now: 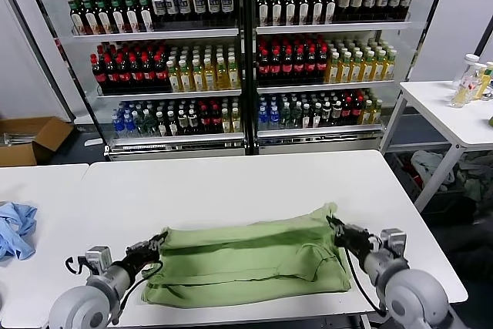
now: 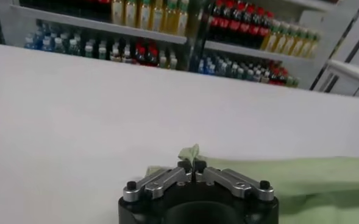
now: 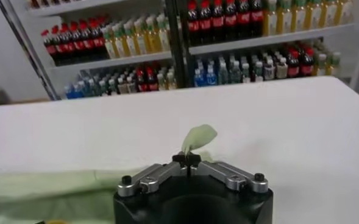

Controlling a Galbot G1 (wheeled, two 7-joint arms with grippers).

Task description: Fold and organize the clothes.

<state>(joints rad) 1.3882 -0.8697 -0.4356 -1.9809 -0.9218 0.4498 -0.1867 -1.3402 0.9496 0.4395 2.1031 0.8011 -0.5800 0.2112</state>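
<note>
Shelves of bottled drinks (image 1: 246, 52) stand behind a white table (image 1: 231, 182), where the light green shirt (image 1: 246, 256) lies folded into a long band near the front edge, with a light blue cloth (image 1: 15, 229) well apart on the neighbouring table at the robot's left. The left gripper (image 1: 158, 243) is clamped on the shirt's left end, a small tuft of fabric poking up between its closed fingers (image 2: 184, 164). The right gripper (image 1: 337, 229) pinches the shirt's right corner in the same way, fingers (image 3: 180, 159) pressed together on the cloth.
</note>
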